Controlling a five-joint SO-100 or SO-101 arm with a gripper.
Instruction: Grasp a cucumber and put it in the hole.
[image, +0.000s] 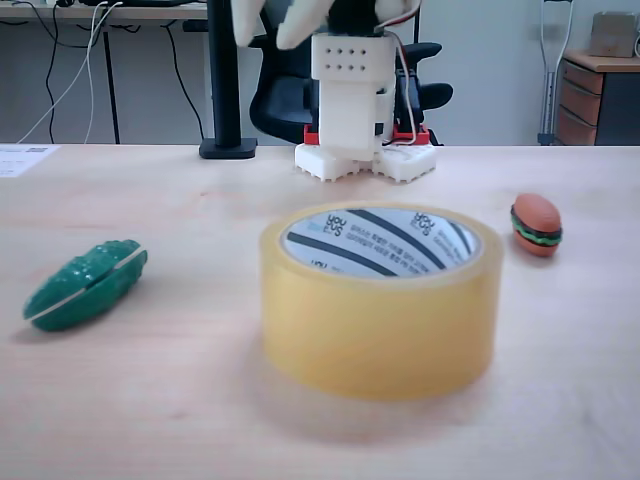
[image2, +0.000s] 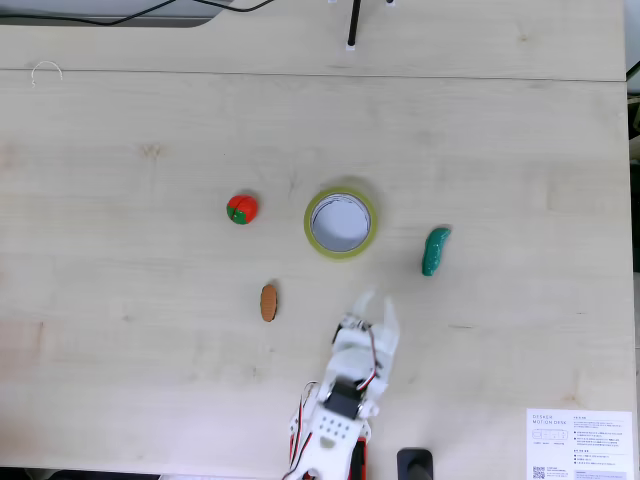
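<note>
The dark green bumpy cucumber (image: 85, 285) (image2: 435, 250) lies on the wooden table, to the right of the roll in the top-down fixed view and to its left in the low fixed view. The yellowish tape roll (image: 380, 320) (image2: 313, 232) stands flat in the middle, and its hole (image: 378, 243) (image2: 341, 221) faces up with nothing in it. My white gripper (image: 266, 38) (image2: 377, 300) is open and holds nothing. It hovers in the air behind the roll, well apart from the cucumber.
A small toy hamburger (image: 536, 224) (image2: 241, 209) sits on the roll's other side. An orange-brown oval toy (image2: 268, 302) lies near the arm. A printed sheet (image2: 580, 445) is at the table corner, and a black post (image: 225, 80) stands by the arm's base (image: 365, 155).
</note>
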